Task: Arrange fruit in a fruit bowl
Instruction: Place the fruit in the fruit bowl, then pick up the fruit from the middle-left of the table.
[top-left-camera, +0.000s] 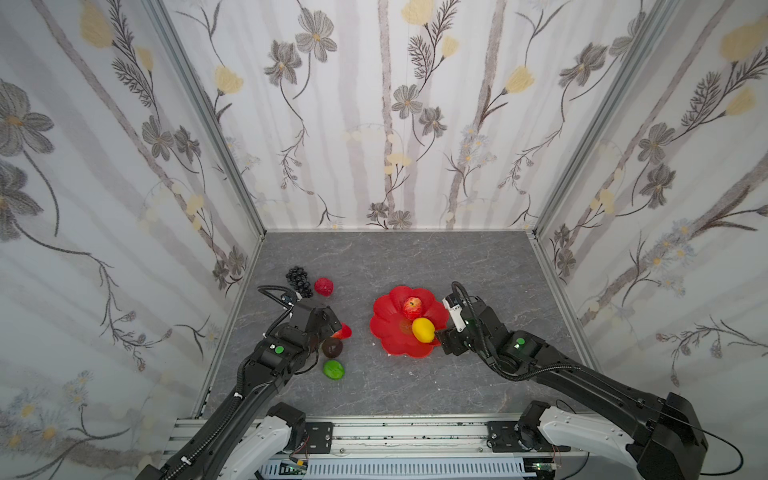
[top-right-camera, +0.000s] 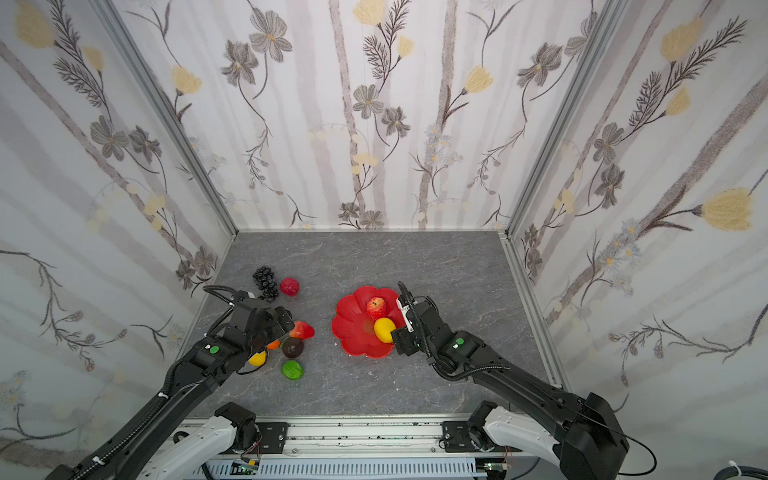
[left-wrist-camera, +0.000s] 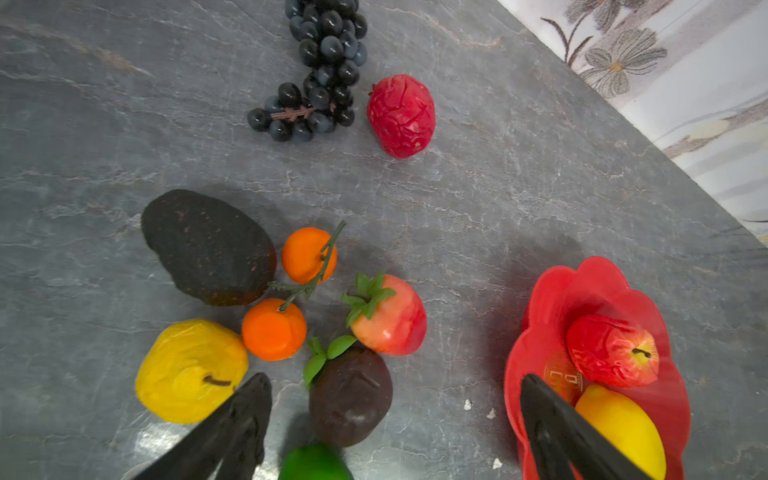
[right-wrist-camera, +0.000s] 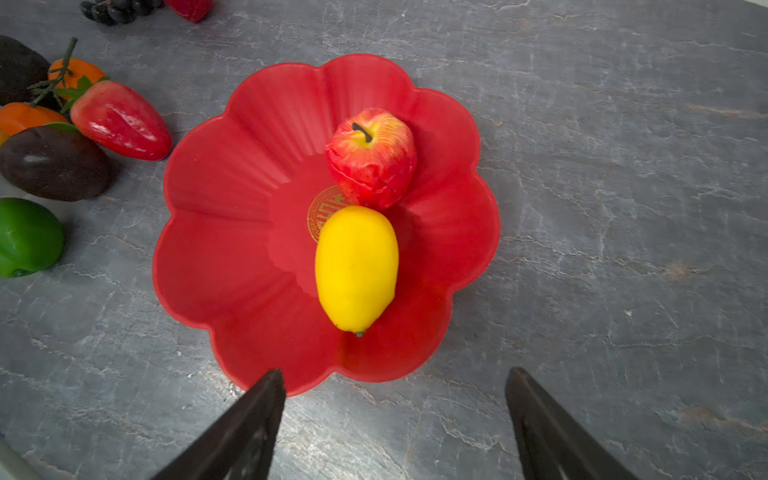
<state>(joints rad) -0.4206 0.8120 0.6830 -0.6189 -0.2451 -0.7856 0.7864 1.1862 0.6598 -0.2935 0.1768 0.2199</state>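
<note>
Left gripper (left-wrist-camera: 395, 378): fingers spread wide, empty, above the loose fruit on the table (top-left-camera: 415, 257), with lime (top-left-camera: 333, 369) nearest, then dark round fruit (top-left-camera: 332, 347), strawberry (left-wrist-camera: 388, 316), oranges (left-wrist-camera: 274, 328), avocado (left-wrist-camera: 208, 247). Right gripper (right-wrist-camera: 397, 374): fingers spread, empty, at the fruit bowl (right-wrist-camera: 232, 174) near rim; lemon (right-wrist-camera: 355, 266) lies mid-bowl touching the apple (right-wrist-camera: 372, 156) behind it. Farthest: grape bunch (top-left-camera: 298, 280) just beside bumpy red fruit (top-left-camera: 323, 286).
</note>
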